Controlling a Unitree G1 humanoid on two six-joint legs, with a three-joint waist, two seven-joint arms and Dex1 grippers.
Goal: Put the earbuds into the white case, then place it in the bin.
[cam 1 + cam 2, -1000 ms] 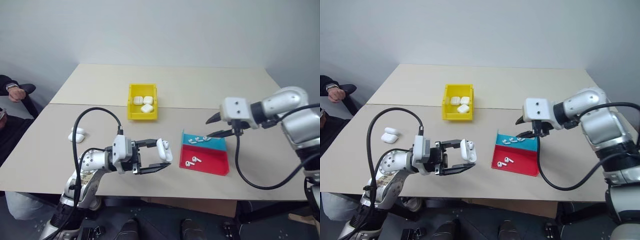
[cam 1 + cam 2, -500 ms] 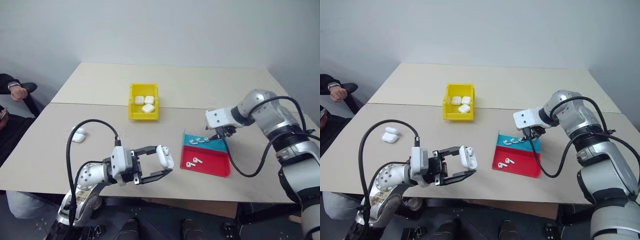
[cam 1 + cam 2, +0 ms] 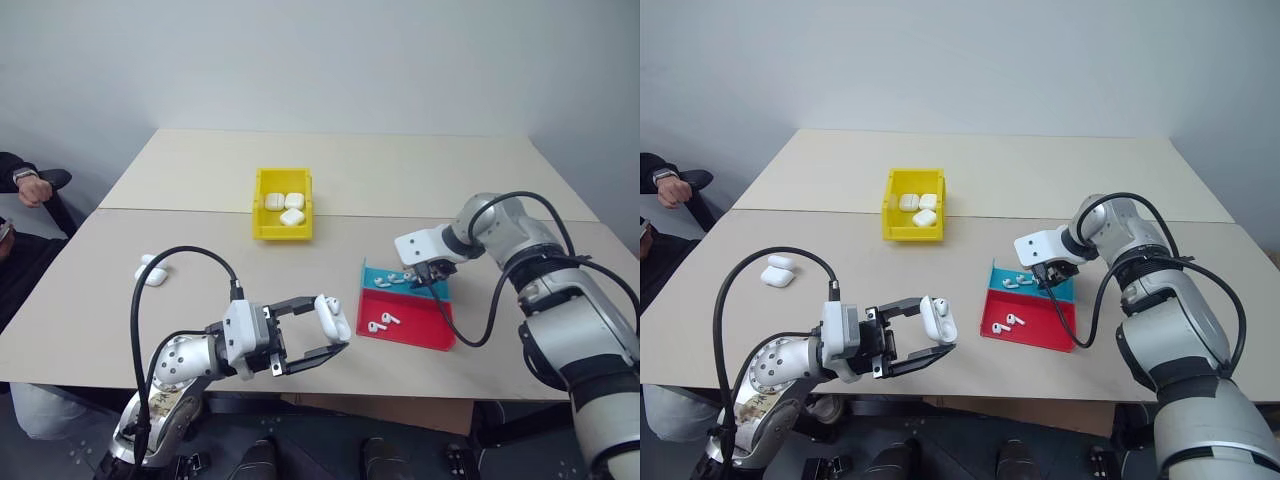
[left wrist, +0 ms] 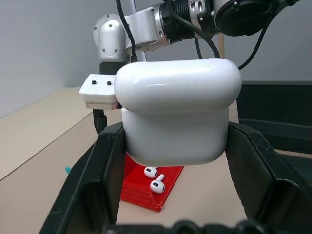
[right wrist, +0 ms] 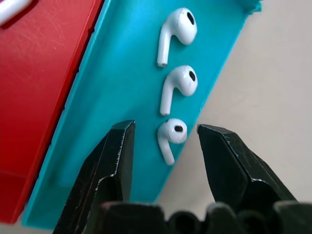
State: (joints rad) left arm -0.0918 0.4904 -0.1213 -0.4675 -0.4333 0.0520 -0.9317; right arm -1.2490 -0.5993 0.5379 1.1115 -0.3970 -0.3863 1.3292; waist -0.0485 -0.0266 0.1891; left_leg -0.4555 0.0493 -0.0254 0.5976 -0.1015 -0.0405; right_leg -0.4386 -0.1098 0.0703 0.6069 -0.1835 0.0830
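Poised over the blue half of the tray (image 3: 432, 291) with the right gripper (image 5: 165, 141), black fingers parted, one each side of the nearest of three earbuds (image 5: 171, 134) lying in a row near the tray's edge. Not yet touching, as far as the wrist view tells. Judged to be the pick-up step: next, lowering straight down and closing gently on the small bud without nudging its neighbours. Off to the left, above the table's near edge, left gripper (image 3: 325, 335) clamped on the white case (image 3: 332, 317), waiting. Two more earbuds on the red half. Farther back, the yellow bin (image 3: 262, 228), already holding three cases.
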